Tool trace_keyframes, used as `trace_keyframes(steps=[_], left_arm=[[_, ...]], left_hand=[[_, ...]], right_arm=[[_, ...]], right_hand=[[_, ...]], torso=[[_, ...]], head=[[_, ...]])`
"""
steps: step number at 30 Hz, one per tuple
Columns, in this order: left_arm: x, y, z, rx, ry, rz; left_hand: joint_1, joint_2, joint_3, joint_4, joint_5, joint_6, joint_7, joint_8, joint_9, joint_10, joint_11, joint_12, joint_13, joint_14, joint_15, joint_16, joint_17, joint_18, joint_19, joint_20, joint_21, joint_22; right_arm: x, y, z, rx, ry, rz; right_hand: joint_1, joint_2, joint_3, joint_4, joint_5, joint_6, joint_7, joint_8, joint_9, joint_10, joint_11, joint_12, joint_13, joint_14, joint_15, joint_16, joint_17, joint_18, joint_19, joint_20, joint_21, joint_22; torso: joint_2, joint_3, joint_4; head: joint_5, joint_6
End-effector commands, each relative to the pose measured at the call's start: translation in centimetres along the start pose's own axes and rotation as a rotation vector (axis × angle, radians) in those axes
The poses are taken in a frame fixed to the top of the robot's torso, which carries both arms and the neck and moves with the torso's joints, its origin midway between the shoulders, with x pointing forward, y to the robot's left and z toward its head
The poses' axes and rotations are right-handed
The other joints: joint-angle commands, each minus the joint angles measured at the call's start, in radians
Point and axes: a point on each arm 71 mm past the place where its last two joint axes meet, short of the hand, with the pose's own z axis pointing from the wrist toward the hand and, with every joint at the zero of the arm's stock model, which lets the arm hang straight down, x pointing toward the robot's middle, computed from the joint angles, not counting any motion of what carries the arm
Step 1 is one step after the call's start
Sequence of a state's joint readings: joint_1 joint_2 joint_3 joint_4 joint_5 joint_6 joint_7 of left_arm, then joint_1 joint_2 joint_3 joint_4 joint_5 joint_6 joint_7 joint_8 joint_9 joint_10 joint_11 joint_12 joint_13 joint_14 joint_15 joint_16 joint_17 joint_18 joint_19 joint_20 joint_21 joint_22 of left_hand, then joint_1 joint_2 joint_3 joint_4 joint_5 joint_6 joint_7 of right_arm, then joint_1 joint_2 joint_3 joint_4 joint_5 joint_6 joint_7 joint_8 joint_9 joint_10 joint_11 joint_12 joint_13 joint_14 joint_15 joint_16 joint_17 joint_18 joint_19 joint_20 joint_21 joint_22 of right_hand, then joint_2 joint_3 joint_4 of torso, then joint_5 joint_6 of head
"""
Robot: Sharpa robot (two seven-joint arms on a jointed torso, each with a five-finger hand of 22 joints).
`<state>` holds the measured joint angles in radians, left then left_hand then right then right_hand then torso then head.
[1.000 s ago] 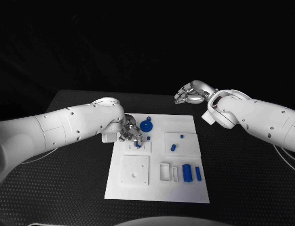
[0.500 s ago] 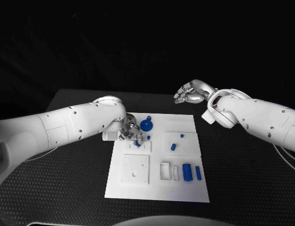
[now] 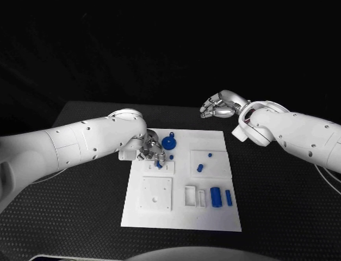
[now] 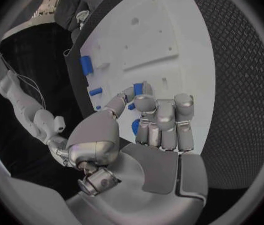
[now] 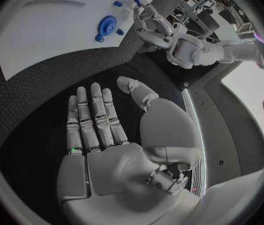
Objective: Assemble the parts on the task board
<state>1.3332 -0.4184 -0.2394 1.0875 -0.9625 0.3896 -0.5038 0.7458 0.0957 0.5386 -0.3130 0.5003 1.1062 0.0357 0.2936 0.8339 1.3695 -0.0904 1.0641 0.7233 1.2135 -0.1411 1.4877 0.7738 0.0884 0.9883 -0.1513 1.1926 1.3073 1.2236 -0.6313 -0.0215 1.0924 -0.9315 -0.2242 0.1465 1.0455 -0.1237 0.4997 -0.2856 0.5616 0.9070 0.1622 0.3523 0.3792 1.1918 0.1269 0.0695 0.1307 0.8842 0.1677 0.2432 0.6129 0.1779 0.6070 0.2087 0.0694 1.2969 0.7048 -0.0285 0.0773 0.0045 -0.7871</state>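
Black table: left hand pinches blue part.

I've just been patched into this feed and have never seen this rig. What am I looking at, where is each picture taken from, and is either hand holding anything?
Two white robot arms with silver many-fingered hands work at a black table. The square picture looks down from the robot's head; each round one comes from a camera behind one wrist. The white plate is the task board, carrying small blue parts: a round blue wheel-shaped piece and blue cylinders. The left hand is over the board, its fingers pinching a small blue part. The right hand hangs half open above the bare table beyond the board, holding nothing.
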Motion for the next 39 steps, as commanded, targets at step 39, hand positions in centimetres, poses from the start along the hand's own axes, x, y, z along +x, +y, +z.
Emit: trace_keyframes(steps=[39], left_arm=[[0.30, -0.14, 0.32, -0.009, 0.008, 0.038]], left_hand=[[0.003, 0.004, 0.169, 0.035, -0.017, 0.176, -0.073, 0.161, 0.098, 0.035, -0.041, 0.006, -0.004, 0.056, -0.060, -0.002, -0.003, 0.014, 0.007, -0.110, 0.006, 0.005]], right_arm=[[0.35, 0.37, 0.03, -0.015, 0.024, -0.008]], right_hand=[[0.006, 0.000, 0.005, 0.002, 0.011, -0.006, 0.002, -0.002, -0.001, -0.006, 0.002, 0.004, -0.001, -0.009, 0.003, -0.007, 0.002, -0.015, -0.009, 0.001, -0.004, 0.002]], torso=[[-0.001, 0.0001, 0.0003]], head=[[-0.001, 0.003]])
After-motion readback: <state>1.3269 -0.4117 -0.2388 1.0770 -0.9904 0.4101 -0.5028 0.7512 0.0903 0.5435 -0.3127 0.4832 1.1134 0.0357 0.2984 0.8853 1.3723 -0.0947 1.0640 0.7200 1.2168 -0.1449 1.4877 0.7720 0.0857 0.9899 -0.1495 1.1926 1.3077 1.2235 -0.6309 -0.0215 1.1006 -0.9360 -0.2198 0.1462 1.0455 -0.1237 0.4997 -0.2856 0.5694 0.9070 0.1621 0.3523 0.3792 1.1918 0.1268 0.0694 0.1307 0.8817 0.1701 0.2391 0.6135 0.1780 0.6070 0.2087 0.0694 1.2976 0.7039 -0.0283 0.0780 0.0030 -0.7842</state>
